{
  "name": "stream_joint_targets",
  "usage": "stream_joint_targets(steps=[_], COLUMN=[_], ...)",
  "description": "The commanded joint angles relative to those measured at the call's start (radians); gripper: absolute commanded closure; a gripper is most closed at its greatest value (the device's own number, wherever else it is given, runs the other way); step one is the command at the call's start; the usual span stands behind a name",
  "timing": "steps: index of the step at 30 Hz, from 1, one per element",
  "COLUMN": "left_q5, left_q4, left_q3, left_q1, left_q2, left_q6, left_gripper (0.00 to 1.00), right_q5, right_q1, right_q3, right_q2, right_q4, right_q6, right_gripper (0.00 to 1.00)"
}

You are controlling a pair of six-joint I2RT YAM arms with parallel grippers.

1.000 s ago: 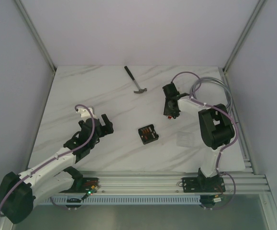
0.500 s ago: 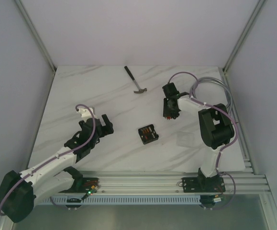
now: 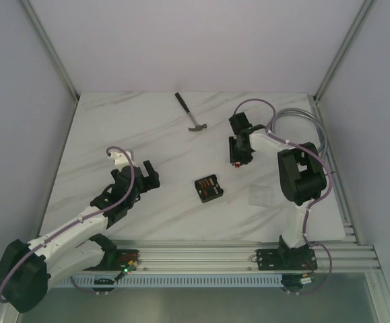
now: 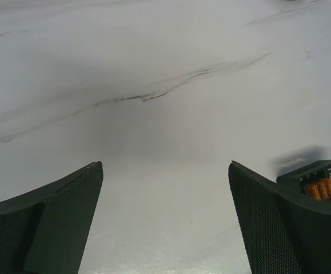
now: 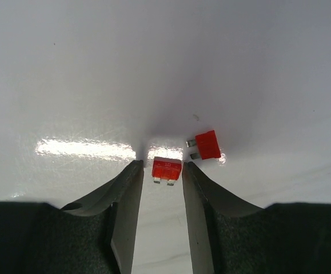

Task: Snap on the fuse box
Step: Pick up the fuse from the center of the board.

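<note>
Two things near you matter first. The box (image 3: pixel 209 189) sits open in the middle of the table (image 3: pixel 114 134). The cover (image 3: pixel 258 196) lies flat a little to its right, not on it. The cover is see-through and hard to spot. You could miss it or grab only an edge, and then it might slide away.

Your left gripper (image 3: pixel 151 176) hangs wide open with nothing in it, left of the box. If you push the box from there it could skid, since nothing holds it down.

Farther out, your right gripper (image 5: pixel 161 164) is narrow around a red fuse (image 5: pixel 167 169). I cannot tell if it pinches it. A second fuse (image 5: pixel 206 144) lies just beside. Close crooked and the red fuse may pop out or bump the second fuse.

Farthest, the hammer (image 3: pixel 192 114) lies well apart.
</note>
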Motion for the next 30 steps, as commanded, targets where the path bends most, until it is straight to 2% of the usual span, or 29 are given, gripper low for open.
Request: stream_joint_targets(steps=[1, 7, 17, 25, 30], left_q5=[0.002, 0.006, 0.086, 0.224, 0.234], left_q4=[0.013, 0.013, 0.05, 0.209, 0.357], left_q3=[0.019, 0.02, 0.031, 0.014, 0.02], left_q1=[0.005, 0.006, 0.005, -0.021, -0.084], left_q2=[-0.009, 0.0, 0.03, 0.05, 0.088], left_q6=[0.011, 0.01, 0.007, -0.048, -0.037], left_gripper=[0.0, 0.0, 0.0, 0.07, 0.08], right_q5=[-0.021, -0.024, -0.022, -0.034, -0.063], right_q1=[-0.009, -0.009, -0.006, 0.027, 0.053], right_q3=[0.006, 0.001, -0.012, -0.069, -0.139], right_q2=[0.062, 0.066, 0.017, -0.142, -0.245], right_q4=[-0.041, -0.064, -0.032, 0.076, 0.165], right_q6=[-0.025, -0.051, -0.039, 0.024, 0.086], right_gripper=[0.6, 0.63, 0.79, 0.82, 0.82])
